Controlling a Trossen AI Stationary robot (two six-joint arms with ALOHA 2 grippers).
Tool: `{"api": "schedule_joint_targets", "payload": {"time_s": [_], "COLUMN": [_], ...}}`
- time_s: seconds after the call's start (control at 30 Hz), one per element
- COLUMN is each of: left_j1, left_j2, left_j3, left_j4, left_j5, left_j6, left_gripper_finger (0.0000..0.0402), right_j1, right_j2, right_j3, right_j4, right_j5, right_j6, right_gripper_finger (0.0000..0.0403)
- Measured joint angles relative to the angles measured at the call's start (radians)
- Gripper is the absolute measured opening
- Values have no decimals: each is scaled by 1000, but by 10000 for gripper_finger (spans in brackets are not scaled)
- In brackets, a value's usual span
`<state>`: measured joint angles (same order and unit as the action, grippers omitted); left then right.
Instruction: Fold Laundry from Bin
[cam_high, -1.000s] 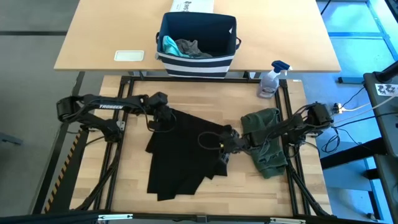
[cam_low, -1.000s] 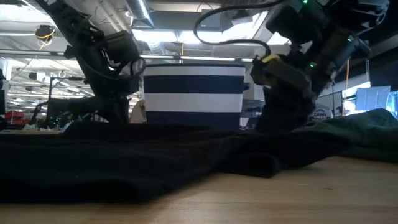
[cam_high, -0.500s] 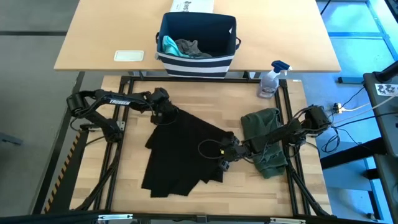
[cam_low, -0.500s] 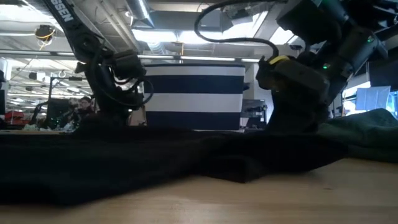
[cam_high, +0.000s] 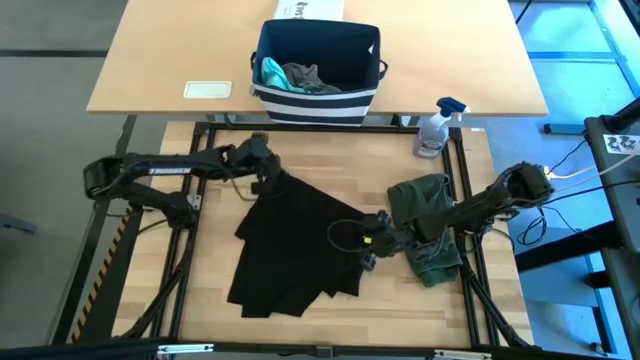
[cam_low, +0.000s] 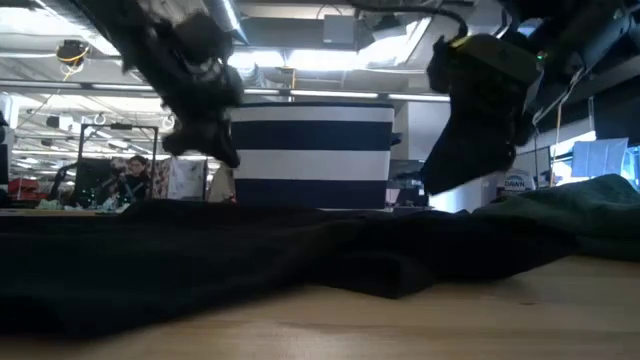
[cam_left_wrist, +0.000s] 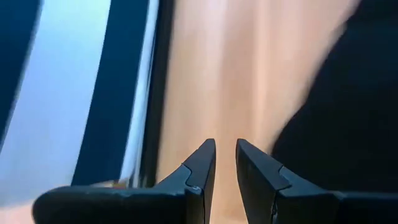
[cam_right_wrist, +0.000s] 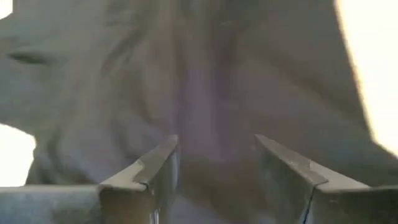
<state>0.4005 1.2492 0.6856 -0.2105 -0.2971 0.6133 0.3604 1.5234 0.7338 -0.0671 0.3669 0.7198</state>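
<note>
Both grippers have just lifted off the black T-shirt (cam_high: 290, 240). The left gripper (cam_high: 263, 166) has drawn back to the shirt's far corner, its jaws nearly closed with a thin gap and nothing between them; the right gripper (cam_high: 372, 243) hangs over the near right edge, jaws apart and empty. The shirt lies spread but rumpled on the table (cam_high: 330, 160) (an olive-green piece (cam_high: 428, 215) sits beside it), and the bin (cam_high: 318, 62) behind holds more laundry. Folding looks ready to begin.
</note>
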Motion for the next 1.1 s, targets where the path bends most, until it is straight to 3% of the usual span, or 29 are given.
{"api": "schedule_joint_targets", "payload": {"time_s": [0.27, 0.4, 0.6, 0.8, 1.1], "left_j1": [-449, -702, -998, -1122, -1175], "left_j2": [-94, -61, 38, 176, 353], "left_j3": [5, 5, 5, 9, 142], "left_j4": [-251, -266, -240, -191, -170], "left_j5": [30, 24, -86, -87, -74], "left_j6": [-270, -431, -637, -791, -800], "left_gripper_finger": [59, 59, 59, 59, 59], "right_j1": [-1, -1, -1, -46, -112], "right_j2": [-139, -147, -147, -147, -148], "right_j3": [0, 0, 0, 1, -21], "right_j4": [-230, -249, -256, -346, -548], "right_j5": [112, 119, 139, 131, 144], "right_j6": [11, 11, 9, 24, 5], "right_gripper_finger": [200, 200, 200, 200, 200]}}
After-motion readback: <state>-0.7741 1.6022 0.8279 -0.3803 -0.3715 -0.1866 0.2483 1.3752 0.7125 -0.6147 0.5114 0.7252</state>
